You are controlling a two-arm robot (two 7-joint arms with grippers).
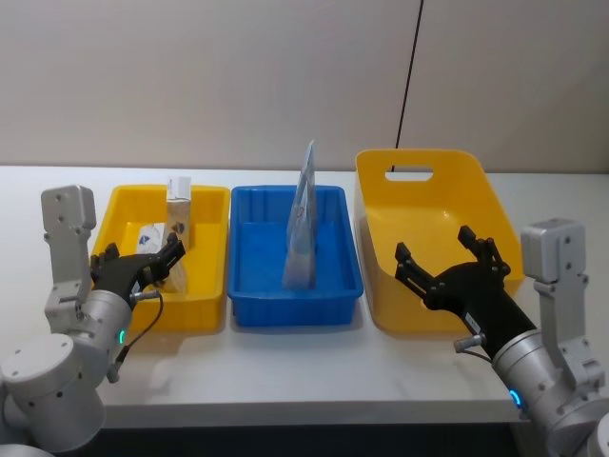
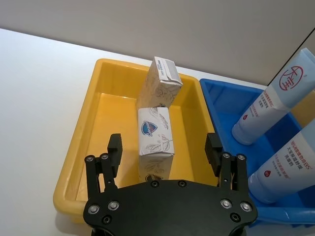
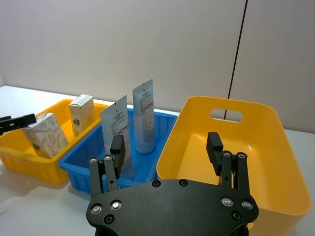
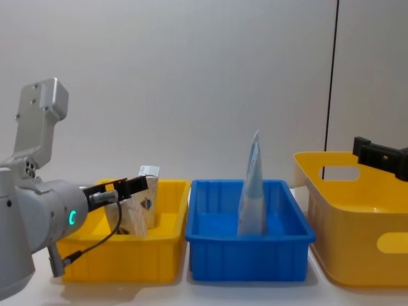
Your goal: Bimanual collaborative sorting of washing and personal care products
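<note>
**Left claw lines up on a carton**

The left claw [image 1: 143, 250] hangs wide open and empty over the near end of the shallow yellow plastic bin [image 1: 124, 202], in line with the cream cardboard carton with the dark blue emblem [image 2: 155, 140]. I'd judge it should descend squarely and pinch the flat sides gently, because thin card dents and the white leaf-printed carton [image 2: 161, 83] stands just behind. A glossy pale blue tapered pouch [image 1: 303, 224] stands in the blue plastic bin [image 1: 249, 314]. The right claw [image 1: 435, 246] hovers open and empty above the tall yellow plastic basket [image 1: 381, 186].

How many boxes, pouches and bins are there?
Cartons: 2, the blue-emblem carton and the grey-print carton.
Pouches: 2, the red-logo pouch and the other pouch.
Yellow bins: 2, the small yellow bin and the big yellow bin.
Blue bins: 1, the blue bin.
Total: 7.
</note>
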